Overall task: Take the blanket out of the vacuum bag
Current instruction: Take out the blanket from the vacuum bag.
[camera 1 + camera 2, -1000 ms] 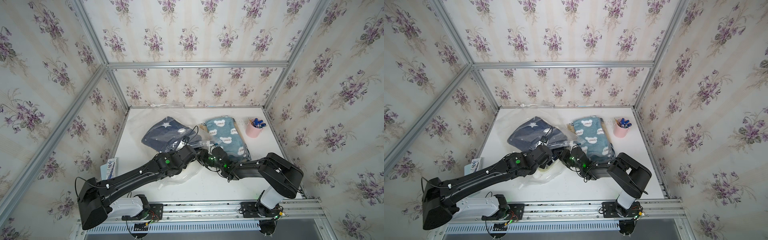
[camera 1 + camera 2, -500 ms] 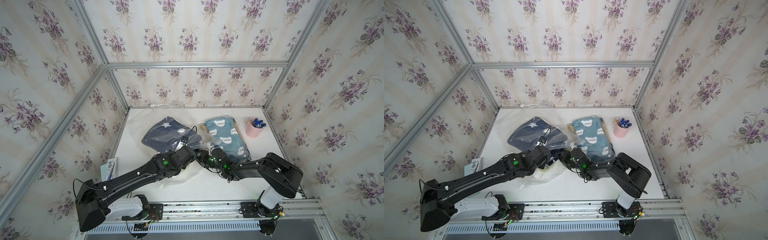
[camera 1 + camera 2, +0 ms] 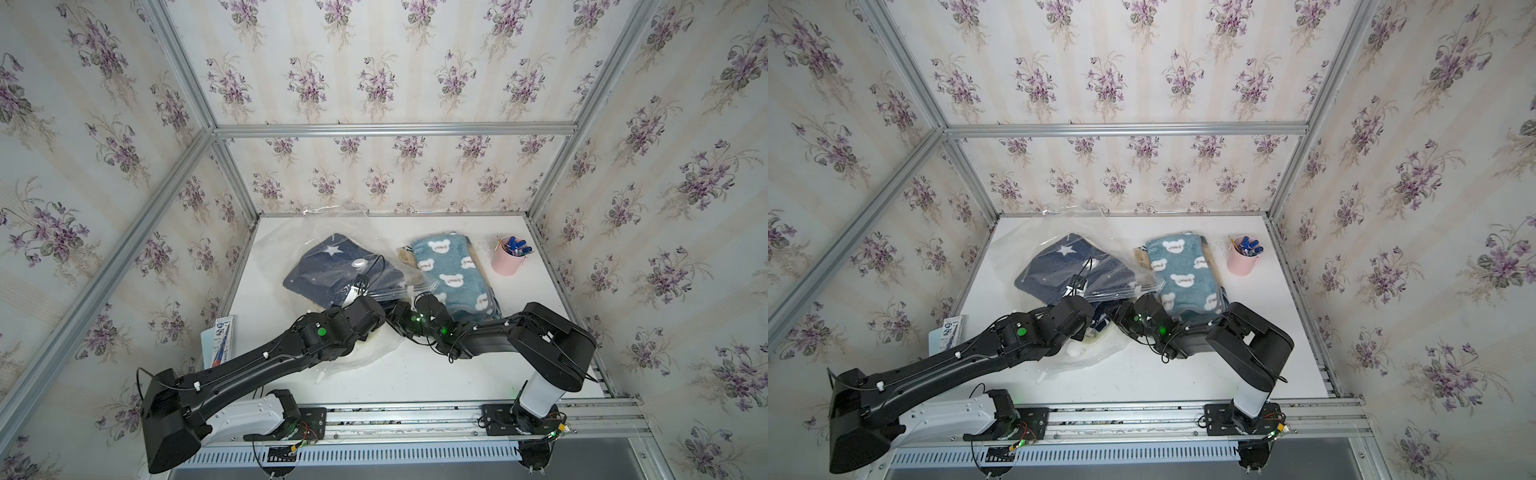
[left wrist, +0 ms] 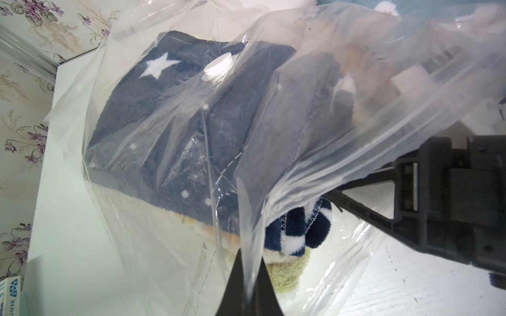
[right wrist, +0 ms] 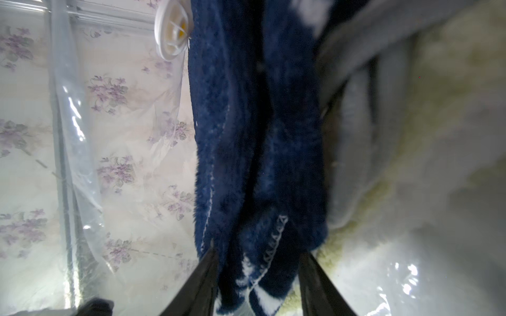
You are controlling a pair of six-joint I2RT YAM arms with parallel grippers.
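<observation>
Two grippers are at work at the mouth of the bag (image 4: 328, 115), mid-tabletop (image 3: 415, 374): the left end effector (image 4: 247, 262) is pinched shut on the upper film, lifting it, I'd judge, so the mouth gapes. The right end effector (image 5: 257, 251) is part open around a fold of the navy blanket (image 3: 320, 274), which lies mostly inside the bag with one corner poking out. Room to draw it out looks best toward the bare near strip of tabletop, since the bag's far end reaches near the back wall and a teal towel (image 3: 453, 266) lies just beside the mouth, a pink cup (image 3: 508, 262) beyond it.
</observation>
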